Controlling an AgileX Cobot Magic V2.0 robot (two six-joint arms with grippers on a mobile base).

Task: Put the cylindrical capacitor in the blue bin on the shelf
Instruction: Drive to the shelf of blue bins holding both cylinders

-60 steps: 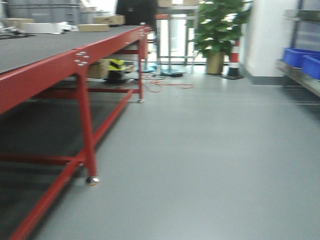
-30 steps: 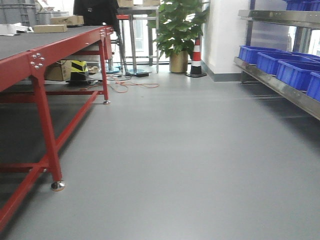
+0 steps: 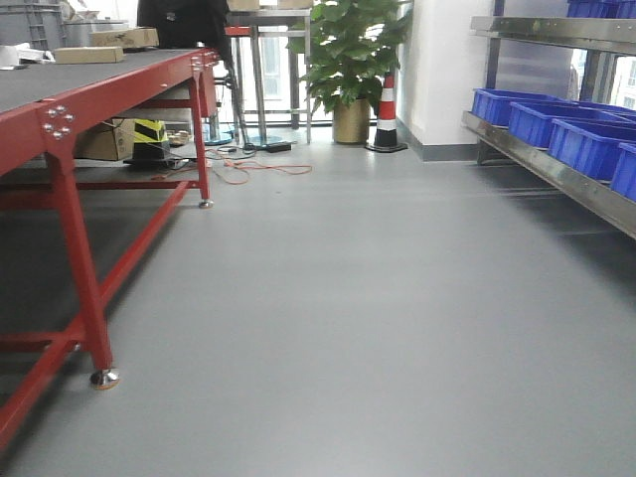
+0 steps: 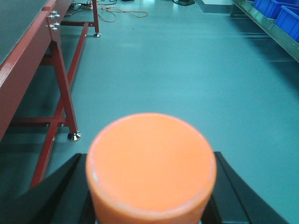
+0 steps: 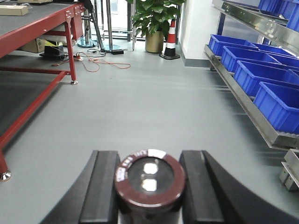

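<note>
The right gripper (image 5: 149, 156) is seen clamped on one small, squat, dark maroon cylindrical capacitor (image 5: 149, 179), with one black finger (image 5: 105, 186) at each side. The capacitor's lower body is cut off by the near edge of the view. The left gripper (image 4: 149, 156) is closed about one orange plastic cylinder (image 4: 152, 163). Its blurred top fills the near middle of that view and hides most of the two fingers.

At the right, one shiny stainless-steel shelf (image 3: 556, 171) is shown running from near to far. Four blue plastic bins (image 5: 275, 102) are counted in the front row of its lower level in the right wrist view, the nearest cut off at the right edge. Further blue bins on the upper level are clipped at the top right, so their number cannot be told. The capacitor is held apart from the shelf, over the grey floor (image 3: 358, 298).

At the left, one long red metal-framed table (image 3: 109, 84) is seen, with two flat cardboard boxes (image 3: 124, 38) on its far end. Far off, one green potted plant (image 3: 353, 50), one red-and-white traffic cone (image 3: 386, 109) and a loose orange cable (image 3: 263, 169) are shown. A dark shape (image 3: 184, 20) beyond the table is cut off at the top and cannot be made out.
</note>
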